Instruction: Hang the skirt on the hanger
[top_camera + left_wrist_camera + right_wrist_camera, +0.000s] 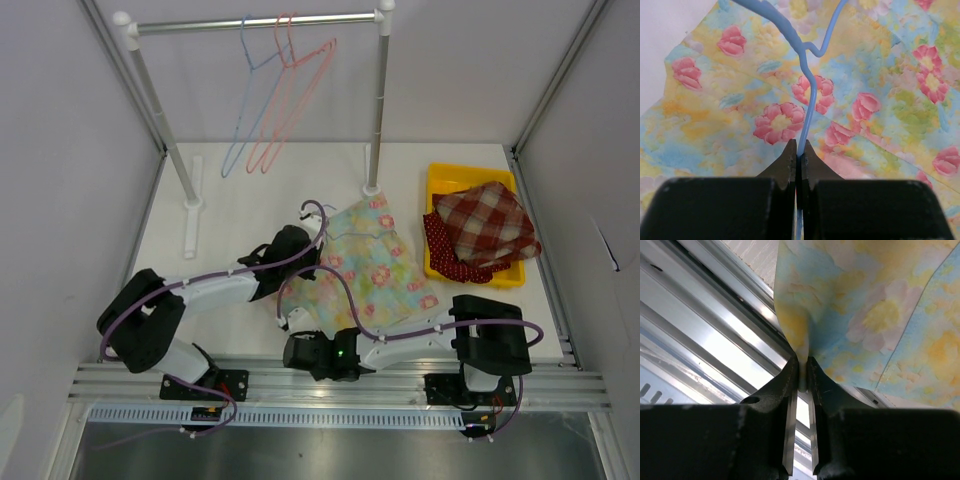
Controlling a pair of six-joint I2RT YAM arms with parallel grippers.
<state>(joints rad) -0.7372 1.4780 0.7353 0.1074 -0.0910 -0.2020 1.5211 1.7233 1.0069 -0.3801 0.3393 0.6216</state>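
Note:
The floral skirt, yellow and blue with pink flowers, lies spread on the white table in the middle. A light blue wire hanger lies over it. My left gripper is shut on the hanger's wire, above the skirt; in the top view it sits at the skirt's left edge. My right gripper is shut on a pinched fold of the skirt's edge, low down near the table's front rail; the top view shows it at the skirt's near corner.
A rack with a metal rail stands at the back and carries a blue hanger and two pink hangers. A yellow tray at the right holds a plaid cloth. An aluminium rail runs along the front.

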